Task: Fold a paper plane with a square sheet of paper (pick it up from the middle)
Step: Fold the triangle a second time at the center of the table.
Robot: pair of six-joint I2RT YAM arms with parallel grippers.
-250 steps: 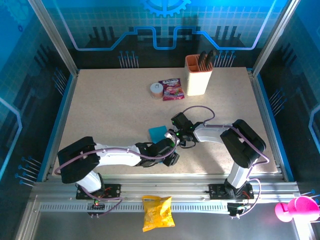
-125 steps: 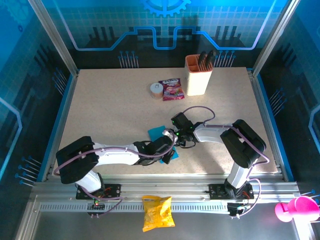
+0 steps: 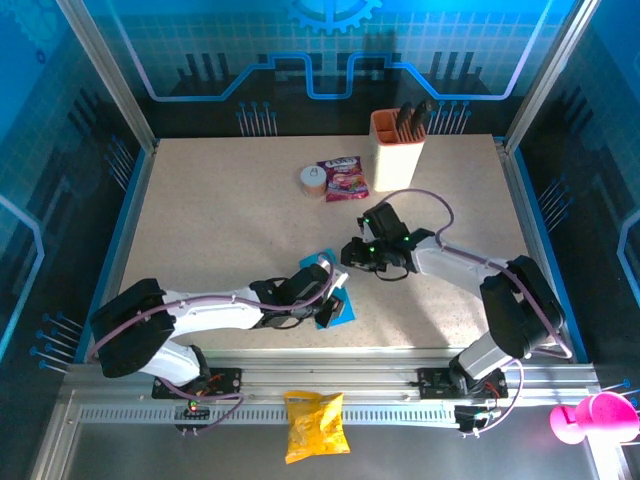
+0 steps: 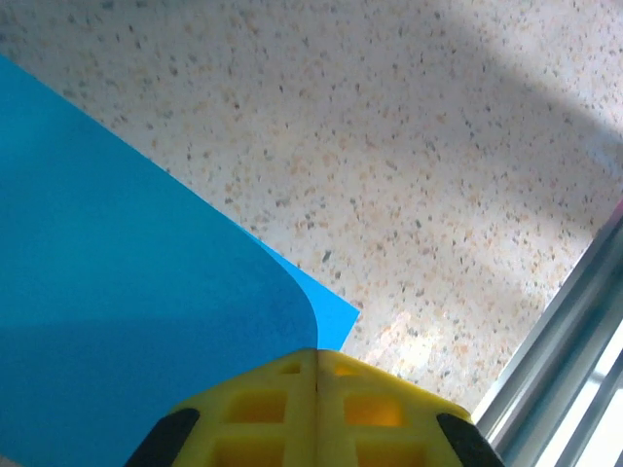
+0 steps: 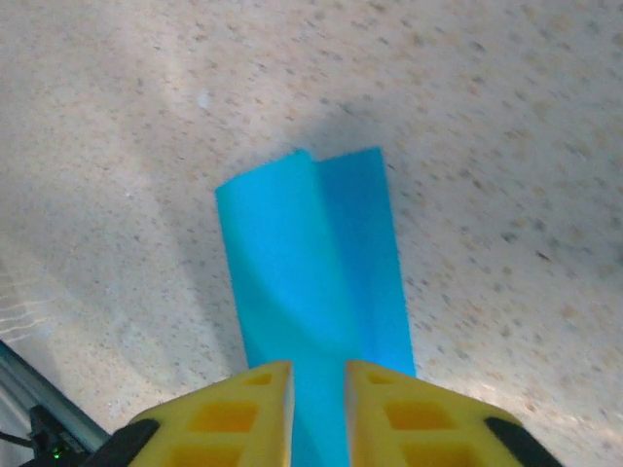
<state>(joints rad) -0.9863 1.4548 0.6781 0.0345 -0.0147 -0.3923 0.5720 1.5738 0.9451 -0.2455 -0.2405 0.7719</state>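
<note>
Tabletop (image 3: 220, 220) of speckled beige carries a cream-and-orange block (image 3: 393, 158) at the back, with dark handles (image 3: 412, 118) standing in it. Just left of the block lie a glossy red-purple packet (image 3: 343, 178) and a small round roll (image 3: 313, 180). Well nearer than the block, between both arms, lies the paper (image 3: 318, 263) (image 4: 117, 292) (image 5: 311, 263): matte cyan, folded along a crease, one layer curling up. The left gripper (image 3: 338, 303) (image 4: 314, 389) covers its near part, yellow fingers pressed together on the curled edge. The right gripper (image 3: 352, 255) (image 5: 318, 409) sits at its block-side edge, fingers a narrow slit apart over the folded strip. A yellow bag (image 3: 315, 425) lies past the near rail, farthest from the block.
</note>
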